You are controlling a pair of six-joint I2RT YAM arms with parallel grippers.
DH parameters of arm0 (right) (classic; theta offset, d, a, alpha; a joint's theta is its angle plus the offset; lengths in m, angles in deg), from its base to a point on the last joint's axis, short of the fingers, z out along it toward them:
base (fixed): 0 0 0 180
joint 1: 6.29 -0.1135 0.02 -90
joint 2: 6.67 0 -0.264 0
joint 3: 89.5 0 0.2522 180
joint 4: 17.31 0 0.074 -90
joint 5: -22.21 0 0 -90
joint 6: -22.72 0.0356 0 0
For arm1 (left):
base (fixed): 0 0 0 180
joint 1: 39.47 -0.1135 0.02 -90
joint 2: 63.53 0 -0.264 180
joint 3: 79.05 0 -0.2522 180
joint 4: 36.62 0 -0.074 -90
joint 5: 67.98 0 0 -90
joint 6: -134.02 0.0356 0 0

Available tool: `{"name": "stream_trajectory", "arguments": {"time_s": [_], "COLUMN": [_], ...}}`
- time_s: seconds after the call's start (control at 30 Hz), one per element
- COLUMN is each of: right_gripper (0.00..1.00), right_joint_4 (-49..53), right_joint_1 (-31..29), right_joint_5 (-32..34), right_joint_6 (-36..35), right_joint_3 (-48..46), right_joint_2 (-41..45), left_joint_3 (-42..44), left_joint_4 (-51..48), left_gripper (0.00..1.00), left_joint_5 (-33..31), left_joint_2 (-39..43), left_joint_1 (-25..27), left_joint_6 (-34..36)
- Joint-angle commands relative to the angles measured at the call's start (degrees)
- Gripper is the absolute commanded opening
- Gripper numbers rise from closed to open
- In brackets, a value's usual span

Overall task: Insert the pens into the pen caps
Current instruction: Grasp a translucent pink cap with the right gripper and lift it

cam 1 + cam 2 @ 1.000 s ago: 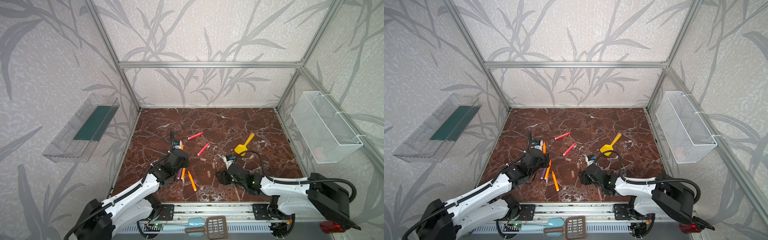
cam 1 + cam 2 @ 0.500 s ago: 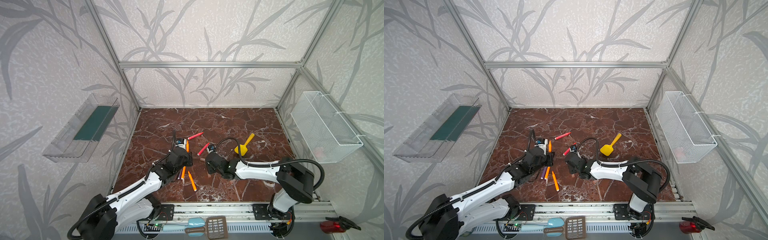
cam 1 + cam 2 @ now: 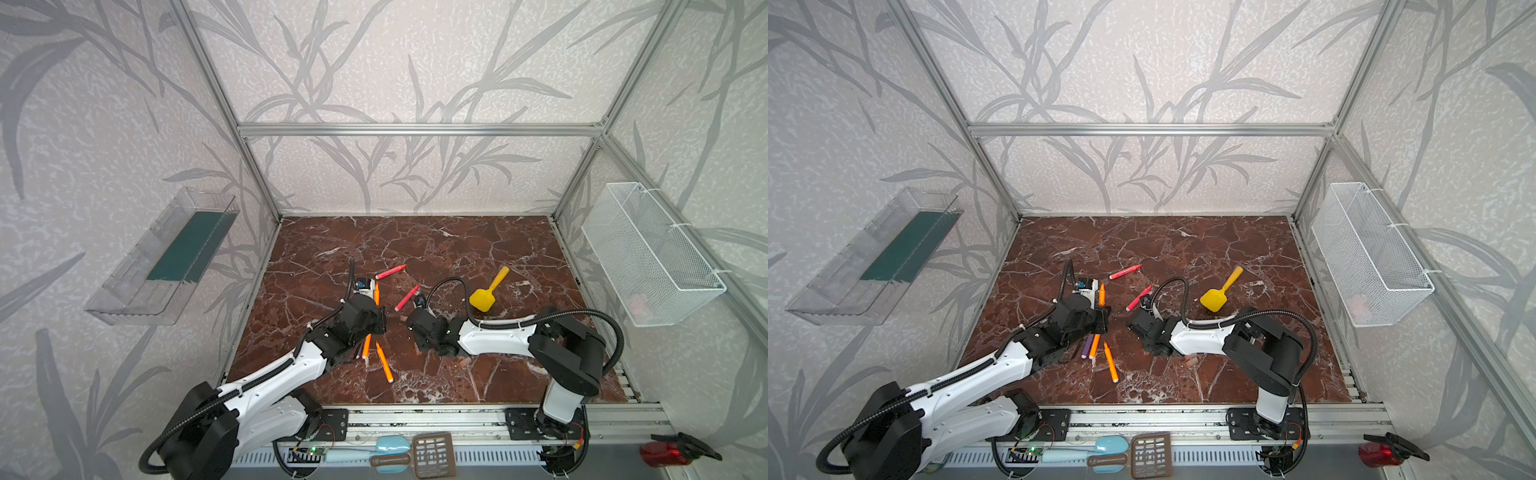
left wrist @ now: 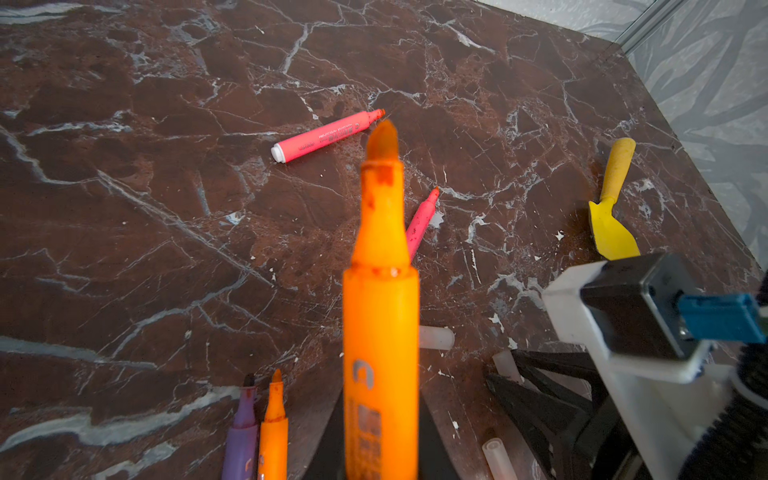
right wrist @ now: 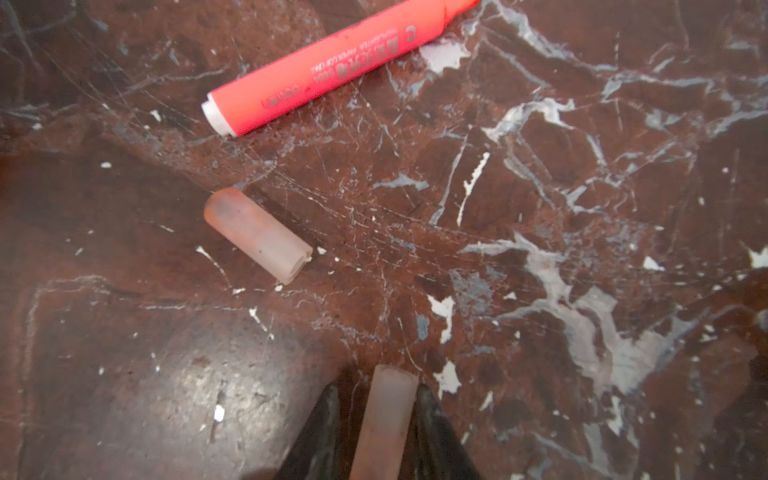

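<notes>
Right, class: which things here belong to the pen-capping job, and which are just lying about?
Job: held orange pen, held cap, loose caps, two red pens, purple pen, two more orange pens.
Lying about: yellow spatula, wire basket, clear tray.

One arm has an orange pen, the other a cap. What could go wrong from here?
1. The right gripper holds the smooth pen cap between narrow fingertips, so the pen's push could tilt or slide it.
2. The orange pen juts far out of the left gripper; a small aiming error could miss the cap's mouth.
3. A loose cap and a red-pink pen lie close by and could get knocked.
</notes>
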Motion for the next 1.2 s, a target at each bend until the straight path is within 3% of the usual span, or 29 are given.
{"name": "stream_trajectory", "arguments": {"time_s": [0.0, 0.17, 0.37, 0.77, 0.87, 1.03, 1.1, 1.17], "right_gripper": [0.28, 0.25, 0.14, 0.06, 0.04, 0.03, 0.02, 0.02], "right_joint_4": [1.21, -1.68, -4.96, -14.47, -19.70, -21.34, -22.72, -23.91], "right_joint_1": [0.10, 2.80, 4.55, 5.32, 5.50, 5.54, 5.76, 6.02], "right_joint_5": [-0.25, 0.14, -2.78, -2.42, -2.73, -2.18, -1.56, -1.30], "right_joint_6": [0.09, 1.21, 2.43, 4.07, 4.02, 4.86, 4.83, 3.55], "right_joint_3": [0.20, -2.80, -5.80, -15.28, -18.05, -20.55, -22.29, -24.12], "right_joint_2": [-1.03, -0.79, 0.72, 14.38, 18.70, 28.34, 31.59, 34.77], "left_joint_3": [-1.35, -1.60, -0.76, -1.15, -2.84, -3.39, -2.96, -1.35], "left_joint_4": [-0.72, -0.72, -0.48, -3.70, -8.05, -14.12, -12.69, -6.35], "left_gripper": [0.00, 0.00, 0.00, 0.00, 0.00, 0.00, 0.00, 0.00], "left_joint_5": [-2.11, -1.03, -2.72, -4.67, -5.99, -4.29, -2.43, 1.97], "left_joint_2": [1.12, 1.49, 2.79, 7.51, 8.38, 13.68, 16.83, 19.06], "left_joint_1": [-0.22, -0.19, -0.20, -0.22, -0.30, -0.90, -0.87, -0.91], "left_joint_6": [0.18, 0.30, 0.26, 0.03, -3.94, -18.31, -20.10, -17.06]}}
